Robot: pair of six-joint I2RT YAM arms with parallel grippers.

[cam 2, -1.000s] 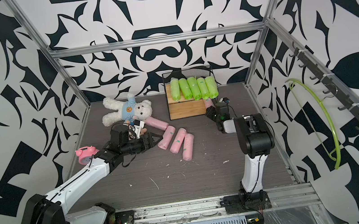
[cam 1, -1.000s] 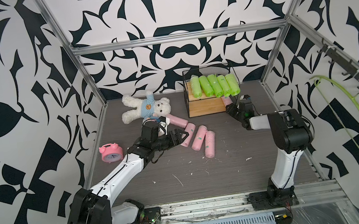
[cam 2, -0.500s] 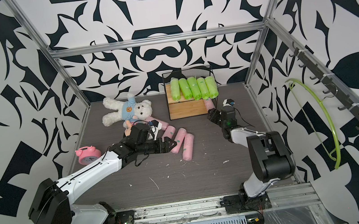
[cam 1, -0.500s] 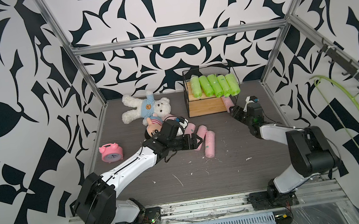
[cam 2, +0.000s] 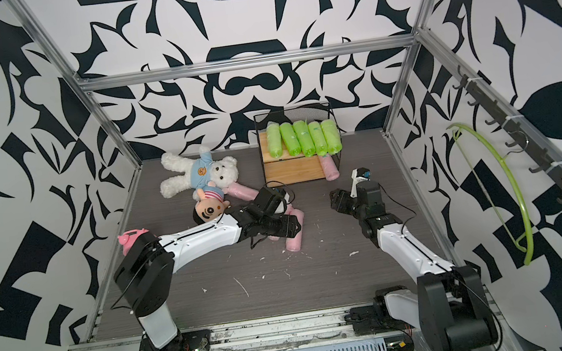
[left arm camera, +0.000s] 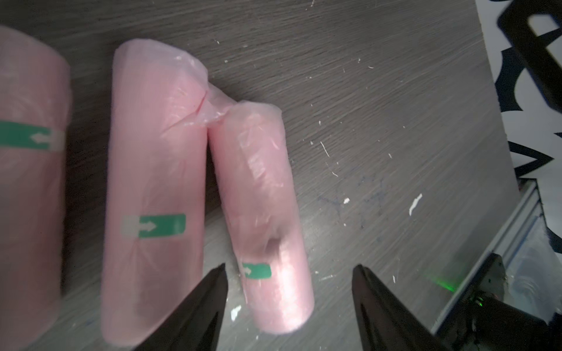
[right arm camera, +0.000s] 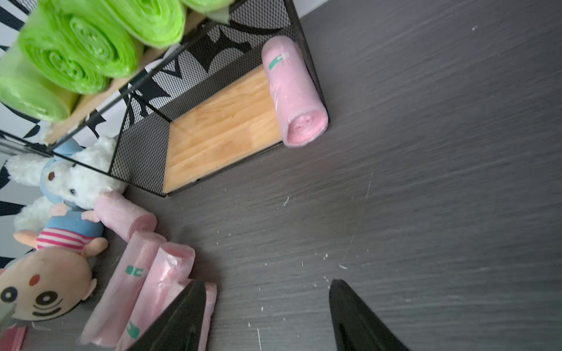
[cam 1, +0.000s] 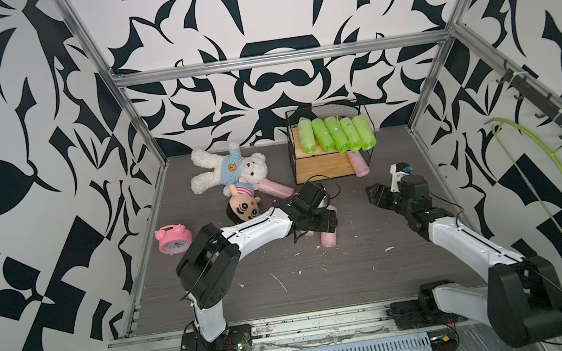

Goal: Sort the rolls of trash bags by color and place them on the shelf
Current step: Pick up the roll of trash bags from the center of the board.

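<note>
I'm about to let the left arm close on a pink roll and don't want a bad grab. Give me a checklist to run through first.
1. Left gripper open astride its target: ok, in the left wrist view the end pink roll lies between the spread jaws.
2. Target free of neighbours: not ok, the neighbouring pink roll touches it at the end away from the gripper.
3. Right gripper out of the way: ok, open and empty over bare table.
4. Room on the lower board: ok, only the shelved pink roll lies at one end, sticking out in front.
5. Colours unmixed above: ok, five green rolls fill the top board.
</note>
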